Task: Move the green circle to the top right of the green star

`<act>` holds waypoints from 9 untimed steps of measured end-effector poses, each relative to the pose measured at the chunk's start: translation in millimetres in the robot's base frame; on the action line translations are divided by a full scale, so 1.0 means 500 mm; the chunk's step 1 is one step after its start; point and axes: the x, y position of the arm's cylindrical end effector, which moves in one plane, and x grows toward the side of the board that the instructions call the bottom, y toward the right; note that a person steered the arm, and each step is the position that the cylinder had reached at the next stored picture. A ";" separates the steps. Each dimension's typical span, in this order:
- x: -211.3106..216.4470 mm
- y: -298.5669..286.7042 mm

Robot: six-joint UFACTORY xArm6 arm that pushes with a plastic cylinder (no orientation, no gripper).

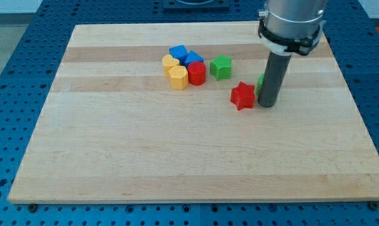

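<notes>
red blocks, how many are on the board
2: a red cylinder in the cluster near the view's top, and a red star right of it, just left of my tip.

My rod hides most of the green block (261, 82) just behind the red star, so its shape is unclear.

The wooden board (176, 150) carried a red star (242, 96) just left of my tip (268, 104), a green sliver (261, 82) behind it, a green star (221, 67) and a cluster of blue, yellow and red blocks (183, 68) farther left.
</notes>
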 end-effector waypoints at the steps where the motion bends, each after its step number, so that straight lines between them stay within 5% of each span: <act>1: -0.037 0.018; 7: -0.276 0.060; 9: -0.255 0.146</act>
